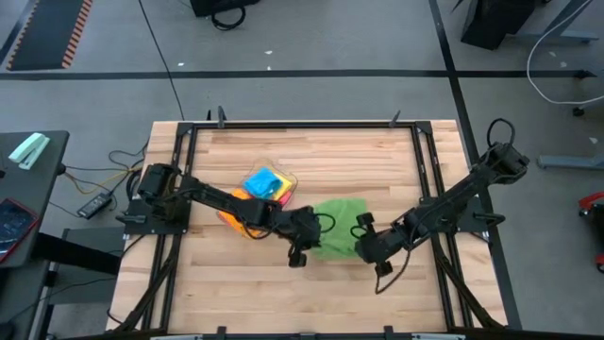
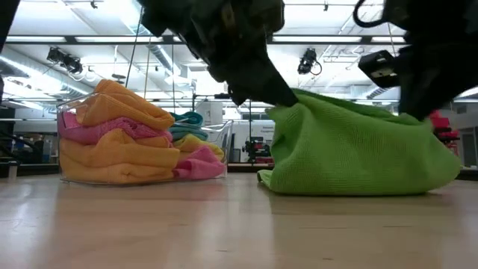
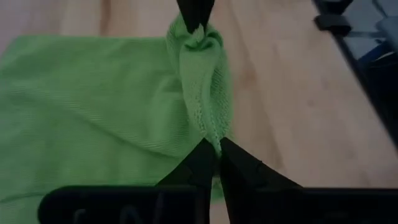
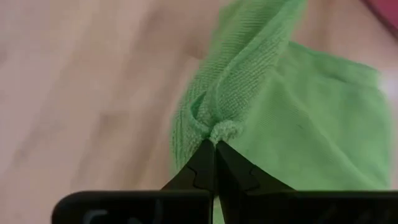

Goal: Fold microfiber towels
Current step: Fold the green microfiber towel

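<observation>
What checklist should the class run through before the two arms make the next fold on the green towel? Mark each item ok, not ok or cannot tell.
1. Left end effector pinching the green towel: ok.
2. Right end effector pinching the towel edge: ok.
3. Towel lying flat: not ok, bunched.
4. Towel clear of the clear tub: ok.
5. Bare table in front for laying it out: ok.
6. Corners aligned: cannot tell.

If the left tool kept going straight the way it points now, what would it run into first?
Probably the right tool. The left tool is shut on an edge of the green towel, and the stretched fold leads straight ahead to the right tool pinching its other end. Depth between them is unclear.
</observation>
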`<state>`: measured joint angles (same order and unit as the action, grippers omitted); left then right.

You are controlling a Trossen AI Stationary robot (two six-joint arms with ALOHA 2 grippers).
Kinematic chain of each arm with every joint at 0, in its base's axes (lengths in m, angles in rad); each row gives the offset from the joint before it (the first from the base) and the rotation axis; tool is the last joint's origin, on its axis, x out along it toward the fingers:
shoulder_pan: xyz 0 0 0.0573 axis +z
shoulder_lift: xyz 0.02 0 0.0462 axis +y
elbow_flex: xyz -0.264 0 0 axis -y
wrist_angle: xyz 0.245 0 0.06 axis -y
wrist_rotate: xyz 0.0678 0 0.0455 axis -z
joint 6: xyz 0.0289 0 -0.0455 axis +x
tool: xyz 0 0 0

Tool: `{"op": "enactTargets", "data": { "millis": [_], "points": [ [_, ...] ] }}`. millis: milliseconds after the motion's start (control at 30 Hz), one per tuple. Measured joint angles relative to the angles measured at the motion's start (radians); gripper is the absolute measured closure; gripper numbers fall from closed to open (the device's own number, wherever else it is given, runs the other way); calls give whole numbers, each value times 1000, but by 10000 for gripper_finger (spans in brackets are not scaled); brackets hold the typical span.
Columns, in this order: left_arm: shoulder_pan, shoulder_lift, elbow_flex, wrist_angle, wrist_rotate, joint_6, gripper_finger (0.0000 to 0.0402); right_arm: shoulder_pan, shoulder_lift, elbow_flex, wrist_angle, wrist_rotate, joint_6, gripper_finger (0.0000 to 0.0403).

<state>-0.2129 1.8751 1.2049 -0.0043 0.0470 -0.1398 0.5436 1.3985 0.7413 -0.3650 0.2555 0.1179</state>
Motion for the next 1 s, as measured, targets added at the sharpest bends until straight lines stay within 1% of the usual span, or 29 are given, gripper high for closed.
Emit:
{"op": "enactTargets", "data": {
  "millis": [133,200,367,433,567,633,800,1000],
  "points": [
    [53,0,-1,-23,1,40,377,-40,-2,61,-124,65,33,391],
    [79,0,-1,-39,-1,50,383,-58,-2,71,-171,94,33,391],
    [131,2,-1,-62,-3,83,380,-110,-2,46,-192,118,14,391],
    [148,7,0,-67,-24,102,372,-127,-2,40,-196,157,19,391],
    [176,8,0,-68,-100,135,366,-154,-2,39,-226,221,21,391],
    [188,8,0,-69,-130,160,370,-170,-2,39,-236,235,20,391],
    [217,24,0,-56,-140,197,384,-207,-2,39,-257,240,14,391],
    [244,49,-1,-51,-141,204,371,-257,-2,4,-241,242,2,391]
  ]
}}
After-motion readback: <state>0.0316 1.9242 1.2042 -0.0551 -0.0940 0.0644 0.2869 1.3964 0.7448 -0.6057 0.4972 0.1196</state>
